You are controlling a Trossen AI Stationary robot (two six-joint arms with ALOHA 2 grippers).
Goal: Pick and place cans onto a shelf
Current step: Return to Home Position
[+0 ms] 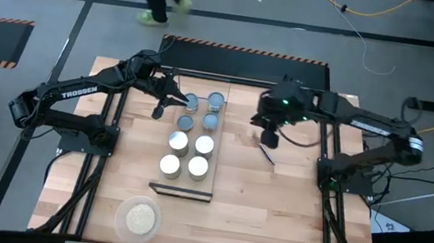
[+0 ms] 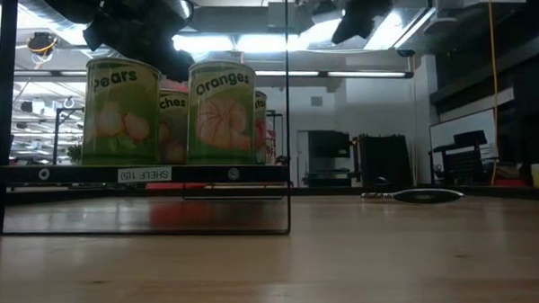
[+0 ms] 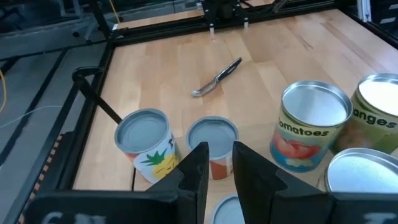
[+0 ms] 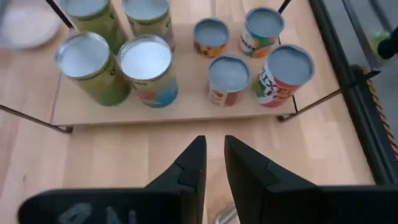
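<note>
Both arms are up off the table and neither one is carrying anything. The left gripper (image 3: 219,152) has its fingers pulled in to a thin slit with nothing between them. Same story for the right gripper (image 4: 213,142): pinched nearly together, empty.

All the cans (image 1: 197,167) are on the shelf (image 4: 155,112), upright in two rows, eight by my count from the high view. Right past the left jaws' tips sit two little blue-grey-topped ones, a pineapple can (image 3: 144,140) and a second small can (image 3: 212,138) beside it. The tomatoes can (image 3: 310,124) is off to one side of the fingers, with the oranges can (image 3: 379,102) just beyond it. None of them touches the fingers. Further out ahead of those jaws a metal utensil (image 3: 217,78) lies on the bare table (image 3: 280,50). Knife or spoon, hard to say from here.

The right jaws hang over bare wood just short of the shelf's long edge, with the shelf dead ahead. The small cans are nearest the tips on one side, and two bigger pale-topped cans (image 4: 148,62) on the other.

From table level the pears can (image 2: 120,112) and the oranges can stand side by side at the shelf's front, and the shelf is raised on thin dark legs. The dish of grains (image 1: 139,218) sits past the shelf's dark-strip end, well away from both grippers.
</note>
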